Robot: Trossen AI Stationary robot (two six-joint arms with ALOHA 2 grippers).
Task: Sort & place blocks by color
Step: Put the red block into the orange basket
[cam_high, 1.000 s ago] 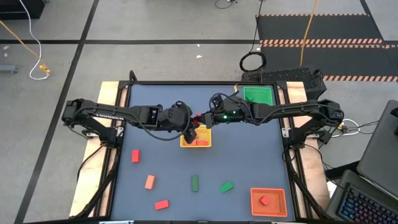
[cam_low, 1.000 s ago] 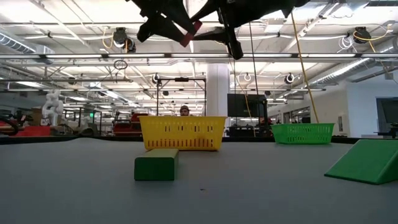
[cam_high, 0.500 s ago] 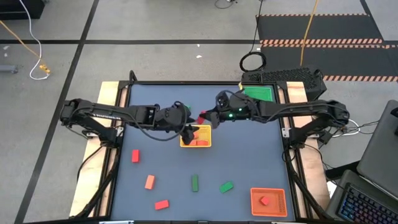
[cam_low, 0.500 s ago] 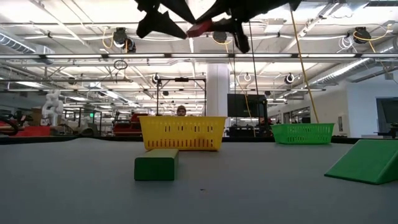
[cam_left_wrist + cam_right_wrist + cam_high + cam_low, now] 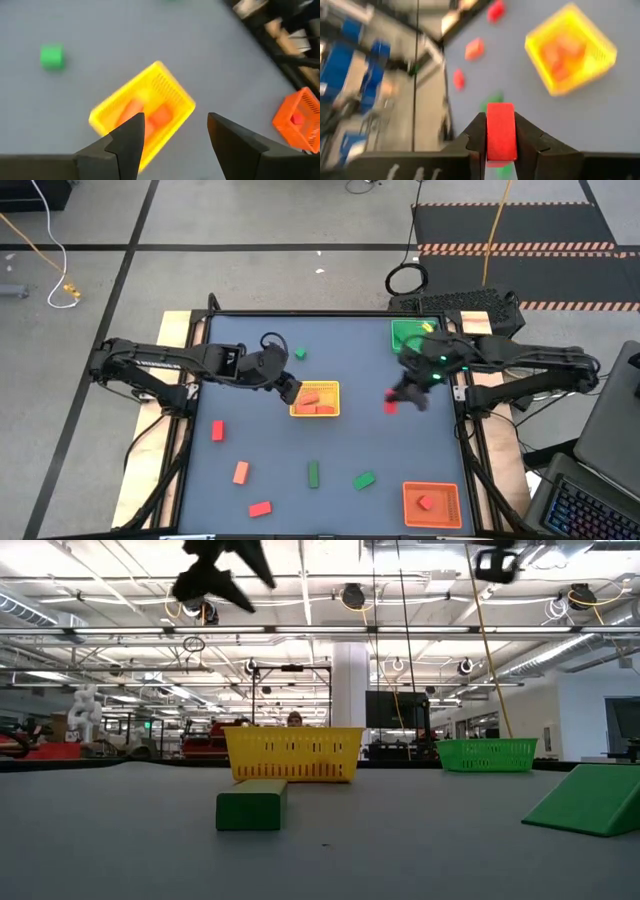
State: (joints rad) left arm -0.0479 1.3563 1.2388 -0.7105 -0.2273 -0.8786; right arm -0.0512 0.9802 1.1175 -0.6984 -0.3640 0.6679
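So the right gripper point(image 5: 392, 402) is clamped on a small red block point(image 5: 500, 131), up over bare table between the yellow mesh tray point(image 5: 315, 399) and the green tray point(image 5: 408, 333). The left gripper point(image 5: 172, 131) hangs beside the yellow tray, fingers spread, nothing in them.

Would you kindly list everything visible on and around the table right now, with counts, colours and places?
Yellow tray: one, table centre, holding orange-red blocks.
Green tray: one, far right corner.
Orange tray: one, near right corner, one red block inside.
Loose red and orange-red blocks: three, near left area.
Green bars: two, near centre.
Green cube: one, far side, left of centre.
Laptop: one, off the table's right.
Left gripper: open, empty, above the yellow tray's left.
Right gripper: shut on a red bar, right of the yellow tray.
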